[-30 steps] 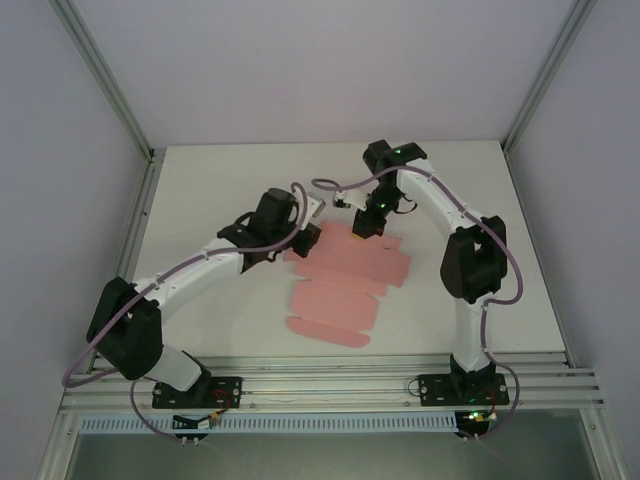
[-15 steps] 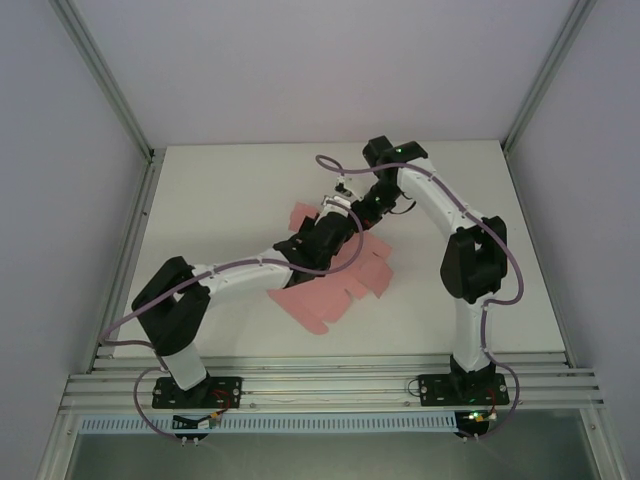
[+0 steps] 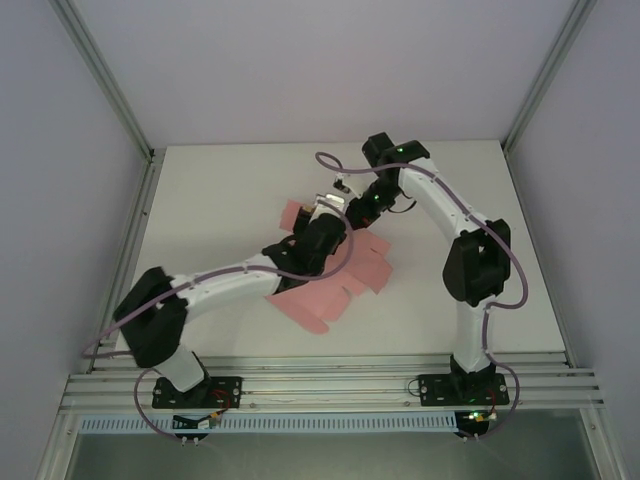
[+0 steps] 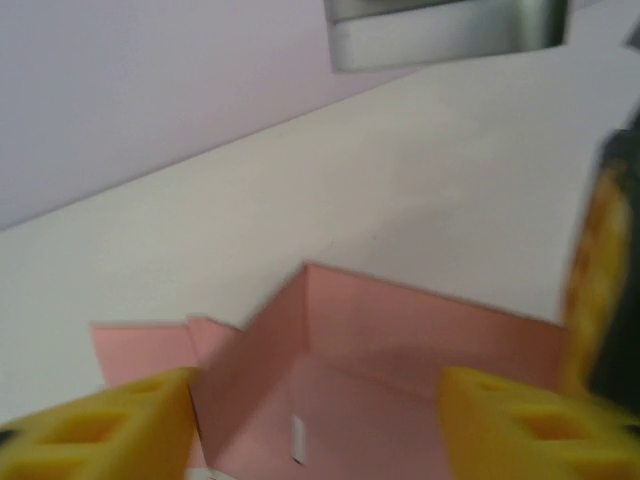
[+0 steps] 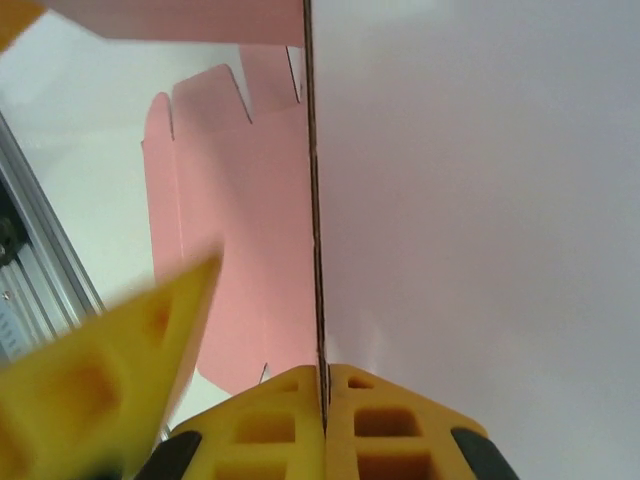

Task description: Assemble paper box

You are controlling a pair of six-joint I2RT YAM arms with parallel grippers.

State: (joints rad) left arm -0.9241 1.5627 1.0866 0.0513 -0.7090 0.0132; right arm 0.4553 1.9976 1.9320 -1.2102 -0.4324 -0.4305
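Left gripper (image 4: pixel 315 425) opened since earlier, yellow pads (image 4: pixel 100 425) parted before a folded-up wall of pink die-cut card sheet (image 3: pixel 340 290), right gripper (image 5: pixel 322 392) clamped on its thin edge.

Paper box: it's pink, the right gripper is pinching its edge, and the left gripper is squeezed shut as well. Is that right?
Not quite. The left gripper is open, not shut: in the left wrist view its yellow fingers stand wide apart over the pink paper box. The rest is right: the right gripper is pinching the box's edge.
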